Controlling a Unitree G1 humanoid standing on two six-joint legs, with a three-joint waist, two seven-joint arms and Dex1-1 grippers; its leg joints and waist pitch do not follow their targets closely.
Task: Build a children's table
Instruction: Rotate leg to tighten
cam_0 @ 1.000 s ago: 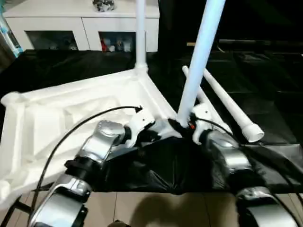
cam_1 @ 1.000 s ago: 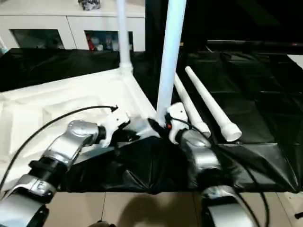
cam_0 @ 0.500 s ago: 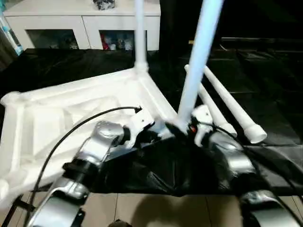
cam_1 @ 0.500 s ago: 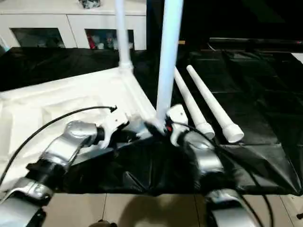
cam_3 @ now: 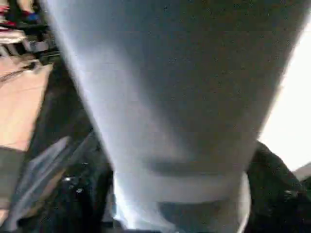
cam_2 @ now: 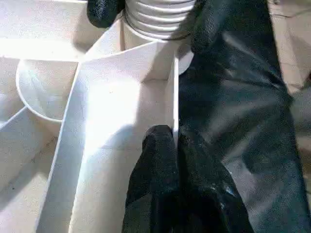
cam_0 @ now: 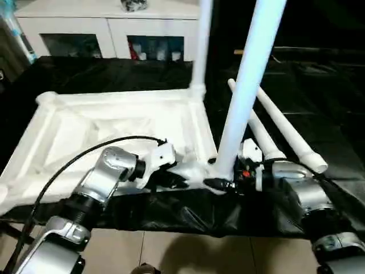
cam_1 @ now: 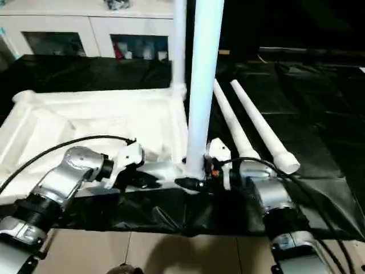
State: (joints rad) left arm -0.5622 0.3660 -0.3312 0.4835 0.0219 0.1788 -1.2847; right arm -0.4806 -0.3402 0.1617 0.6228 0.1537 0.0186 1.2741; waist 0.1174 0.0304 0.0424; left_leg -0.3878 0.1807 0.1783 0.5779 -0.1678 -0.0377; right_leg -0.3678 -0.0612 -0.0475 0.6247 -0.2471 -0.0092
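The children's table lies upside down: its white ribbed tabletop (cam_0: 114, 123) rests on black cloth. One white leg (cam_0: 201, 51) stands in the far corner socket. A second leg (cam_0: 248, 85) rises from the near right corner, and my right gripper (cam_0: 223, 181) is shut on its ribbed base (cam_2: 158, 19), one black fingertip (cam_2: 103, 9) on each side. My left gripper (cam_0: 181, 178) is shut on the tabletop's thin near rim (cam_2: 175, 97), just left of that corner. Two loose legs (cam_0: 288, 134) lie on the cloth at the right.
A white cabinet (cam_0: 102, 34) with glass-fronted doors stands behind the work surface. The black cloth (cam_0: 325, 97) covers the surface to the right and back. The front edge drops to a tiled floor (cam_0: 188, 251). A black cable (cam_0: 85, 157) arcs over my left forearm.
The view has shifted. The tabletop has swung about its near right corner, and its far corner with the standing leg has gone right. Both grippers stay at the near corner.
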